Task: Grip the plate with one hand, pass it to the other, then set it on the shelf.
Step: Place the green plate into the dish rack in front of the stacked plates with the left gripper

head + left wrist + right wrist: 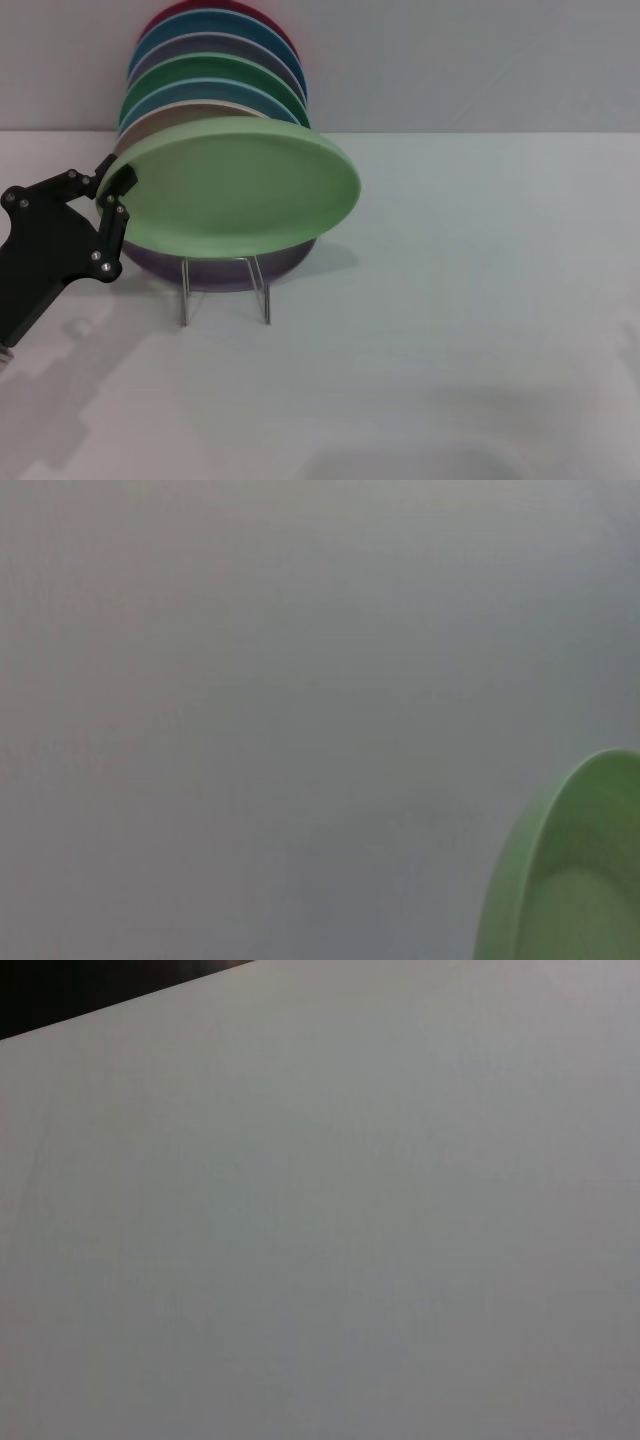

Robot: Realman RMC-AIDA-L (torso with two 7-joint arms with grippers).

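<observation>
Coloured plates (215, 70) stacked upright (mint-green plate (225, 268) frontmost, tipped) on white table (470, 330)

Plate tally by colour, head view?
red plate: 1
blue plates: 2
lilac/purple plates: 2
dark green plate: 1
beige plate: 1
mint-green plate, rim in the left gripper jaws: 1
Total: 8

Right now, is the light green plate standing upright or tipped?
Tipped: the plate leans forward over the rack, its edge held by the left gripper.
</observation>
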